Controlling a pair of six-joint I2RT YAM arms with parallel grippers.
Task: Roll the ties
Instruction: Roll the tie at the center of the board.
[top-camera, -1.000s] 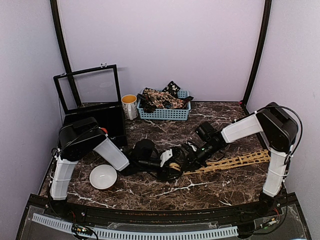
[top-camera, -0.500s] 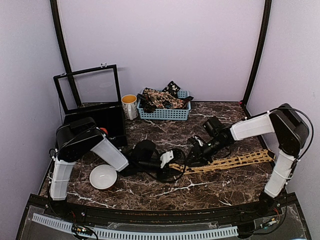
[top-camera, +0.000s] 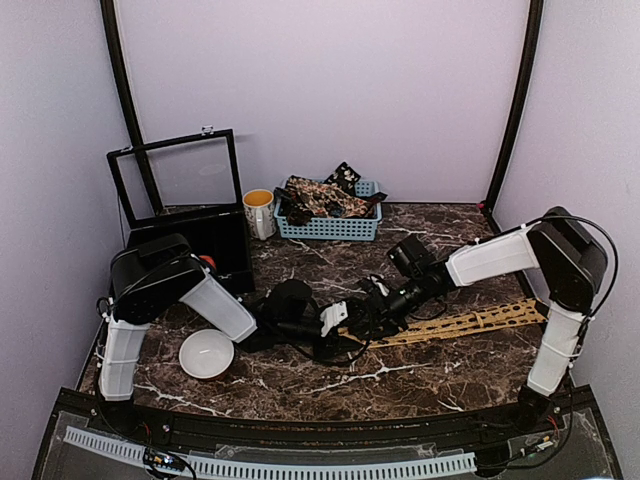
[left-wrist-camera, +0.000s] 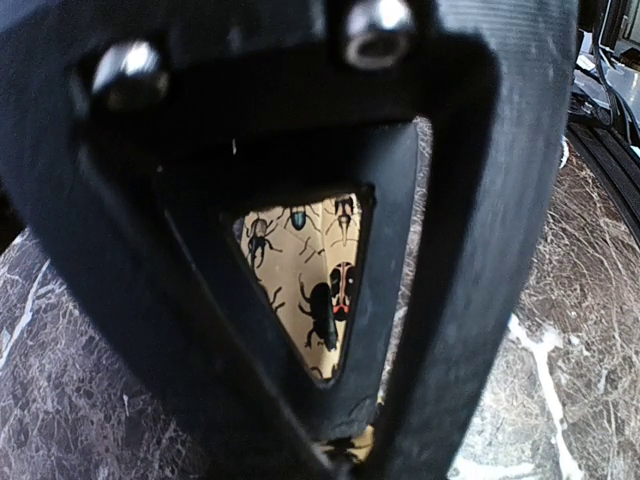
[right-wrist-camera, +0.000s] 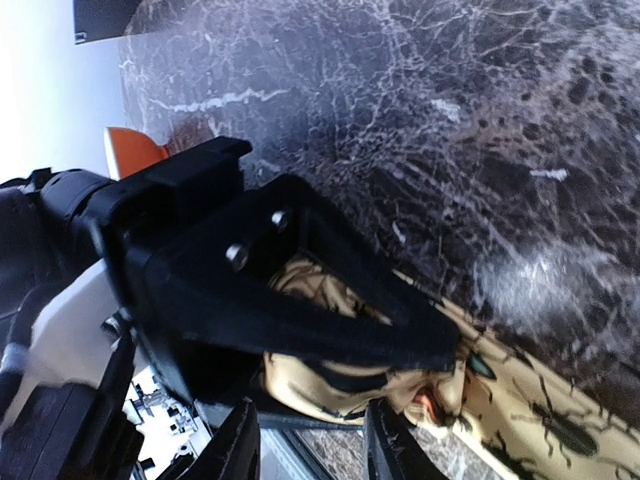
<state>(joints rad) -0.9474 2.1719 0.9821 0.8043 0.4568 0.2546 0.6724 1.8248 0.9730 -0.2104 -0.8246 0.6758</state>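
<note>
Roughly left-right, mustard tie (top-camera: 480, 321)

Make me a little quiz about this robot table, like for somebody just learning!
1. True or false: the white bowl sits on top of the mustard tie.
2. What is printed on the mustard tie? A flowers, B beetles, C stripes.
3. Fill the gap: the dark ties at the back of the table are piled in a pale blue ____.

Key: 1 false, because the bowl is on bare table off to the left of the tie. 2 B. 3 basket.
</note>
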